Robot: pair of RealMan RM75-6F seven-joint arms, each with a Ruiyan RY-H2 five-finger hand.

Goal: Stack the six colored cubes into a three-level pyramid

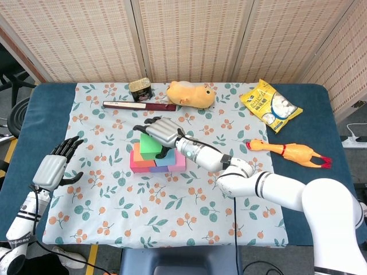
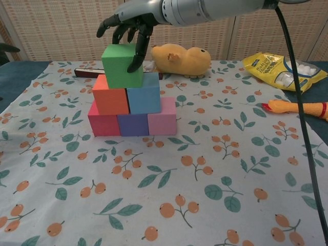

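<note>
all 6 cubes stacked, green cube (image 2: pixel 122 65) on top; right hand (image 2: pixel 130 20) fingers loosely touching it, just needs letting go.

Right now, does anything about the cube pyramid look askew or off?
Yes: the green cube on top sits slightly off-centre, a little to the left but straddling the orange cube and the blue cube. The right robot hand has a finger on its side.

From my head view, my right hand (image 1: pixel 162 133) covers much of the green cube (image 1: pixel 150 145) and the blocks beneath, so I cannot tell whether it grips the cube or only touches it. In my chest view my left hand falls outside the picture, and the yellow snack bag (image 2: pixel 287 67) and rubber chicken (image 2: pixel 297 108) are cut by the right edge.
</note>
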